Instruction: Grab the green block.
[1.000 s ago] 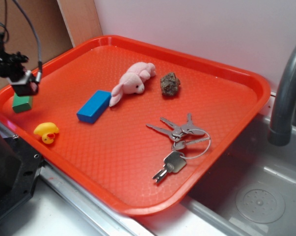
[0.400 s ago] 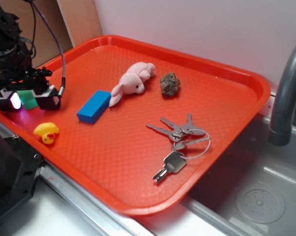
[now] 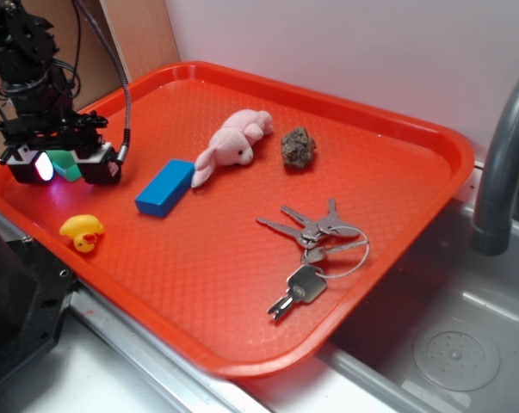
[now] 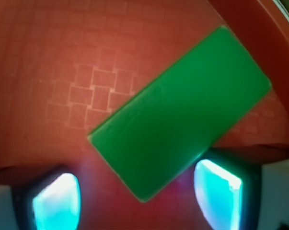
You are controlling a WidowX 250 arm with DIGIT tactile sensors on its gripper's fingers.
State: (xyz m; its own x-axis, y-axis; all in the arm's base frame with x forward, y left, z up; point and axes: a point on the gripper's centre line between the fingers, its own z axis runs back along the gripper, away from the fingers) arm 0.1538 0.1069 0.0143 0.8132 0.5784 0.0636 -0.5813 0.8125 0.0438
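Now the gripper [image 3: 63, 166] sits low over the near-left corner of the red tray [image 3: 397, 129], its 2 lit pads on either side of the green block [image 3: 67, 165]. 1 second ago it hung higher, above the block with the block showing clear beneath it; 0.4 s ago it had dropped and spread around it; since then it has shifted slightly toward the blue block [image 3: 164, 186] and settled lower. The green block itself has shifted to the right and toward the back of the tray: it lies flat on the tray, beyond the yellow duck [image 3: 81, 231] and to the left of the blue block.

From the wrist view, the green block [image 4: 180, 112] lies skewed between the pads [image 4: 55, 201], one end reaching toward the tray's rim. The jaws stand apart, with tray surface showing between the left pad and the block; the right pad is very close to the block, and whether it touches cannot be told. By my reading, the approach is done and the closing squeeze is what remains. Because the block sits diagonally to the jaws, it may twist as they close.

No brand, label or writing can be read on the block, the tray, the keys [image 3: 315, 249] or anything else; the keys are too small to show any stamping.
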